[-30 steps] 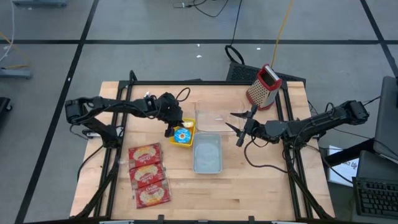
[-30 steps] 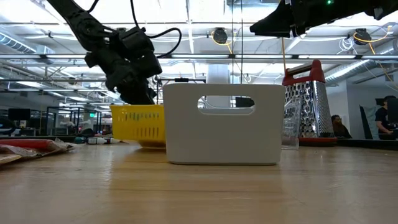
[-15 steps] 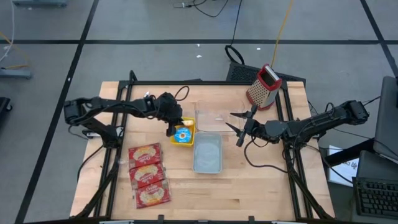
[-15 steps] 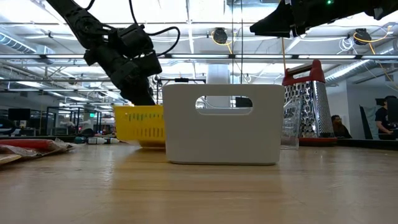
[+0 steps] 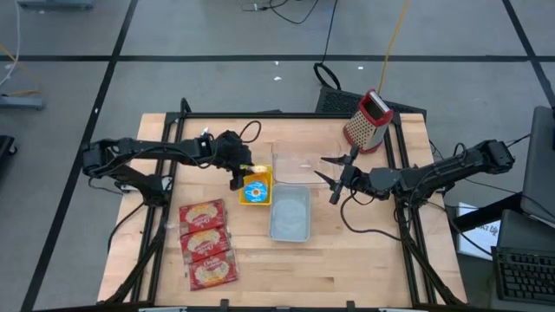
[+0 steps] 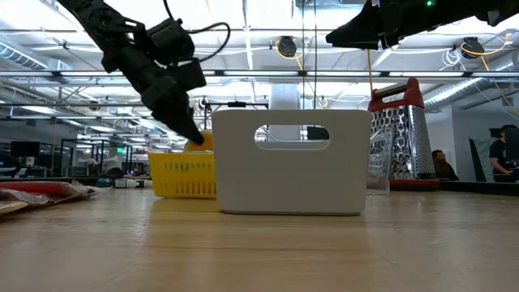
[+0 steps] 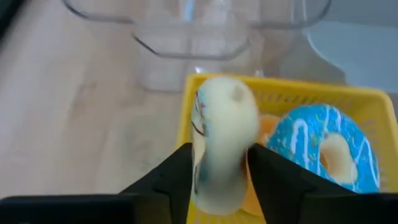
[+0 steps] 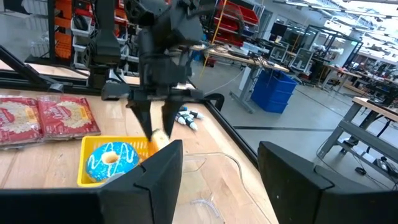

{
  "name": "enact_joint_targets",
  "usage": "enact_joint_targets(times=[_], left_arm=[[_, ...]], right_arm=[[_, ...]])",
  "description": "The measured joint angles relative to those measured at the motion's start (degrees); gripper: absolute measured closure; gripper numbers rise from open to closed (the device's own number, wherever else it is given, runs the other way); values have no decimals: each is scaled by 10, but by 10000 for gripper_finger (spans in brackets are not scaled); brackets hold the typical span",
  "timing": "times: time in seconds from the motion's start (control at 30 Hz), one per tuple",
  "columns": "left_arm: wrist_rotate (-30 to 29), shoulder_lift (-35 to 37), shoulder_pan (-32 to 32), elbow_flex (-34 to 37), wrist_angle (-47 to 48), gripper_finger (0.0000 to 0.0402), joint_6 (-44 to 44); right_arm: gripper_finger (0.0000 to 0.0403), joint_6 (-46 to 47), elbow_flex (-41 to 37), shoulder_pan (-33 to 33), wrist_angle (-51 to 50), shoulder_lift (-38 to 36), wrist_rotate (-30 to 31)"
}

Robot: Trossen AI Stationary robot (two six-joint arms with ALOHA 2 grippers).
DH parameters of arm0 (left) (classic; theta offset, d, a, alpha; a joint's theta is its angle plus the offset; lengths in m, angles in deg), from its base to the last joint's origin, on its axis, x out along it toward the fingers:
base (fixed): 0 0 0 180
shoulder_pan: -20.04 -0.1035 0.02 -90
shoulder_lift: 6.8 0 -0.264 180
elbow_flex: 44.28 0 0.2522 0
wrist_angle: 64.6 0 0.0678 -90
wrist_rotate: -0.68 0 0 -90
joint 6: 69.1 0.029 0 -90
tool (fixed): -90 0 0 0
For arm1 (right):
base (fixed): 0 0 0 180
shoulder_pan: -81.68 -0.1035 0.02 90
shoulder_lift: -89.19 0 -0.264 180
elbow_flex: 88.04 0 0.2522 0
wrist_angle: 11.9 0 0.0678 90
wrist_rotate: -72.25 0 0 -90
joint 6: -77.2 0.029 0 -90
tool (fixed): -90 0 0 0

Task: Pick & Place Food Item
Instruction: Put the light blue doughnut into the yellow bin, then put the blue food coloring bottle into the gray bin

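Over the yellow basket (image 5: 257,188), left gripper (image 5: 236,180) has risen slightly since 1 s ago. Its jaws have spread apart, with a pale cream food piece (image 7: 221,146) between the fingers (image 7: 180,168); real grip or not, can't tell. Piece is rounded, long axis along the fingers, tip pointing away from the wrist, at the basket's back rim. Blue-iced donut (image 7: 328,147) with white drizzle lies in the ribbed plastic basket beside it. Smooth white bin (image 6: 290,161) touches the basket. Right gripper (image 5: 333,179) waits beside the bin, jaws open, unchanged.
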State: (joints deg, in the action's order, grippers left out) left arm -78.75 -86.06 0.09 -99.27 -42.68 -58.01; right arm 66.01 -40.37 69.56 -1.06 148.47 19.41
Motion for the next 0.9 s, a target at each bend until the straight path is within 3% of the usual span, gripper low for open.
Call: enact_joint_targets(times=[0.23, 0.7, 0.9], left_arm=[[-23, 44, 0, 0, 16, 219, -14], [1, 118, 20, -1, 21, 217, -36], [-31, 120, 26, -1, 9, 217, -56]], right_arm=[[206, 0, 0, 0, 0, 0, 0], [206, 0, 0, 0, -8, 0, 0], [206, 1, 0, 0, -8, 0, 0]])
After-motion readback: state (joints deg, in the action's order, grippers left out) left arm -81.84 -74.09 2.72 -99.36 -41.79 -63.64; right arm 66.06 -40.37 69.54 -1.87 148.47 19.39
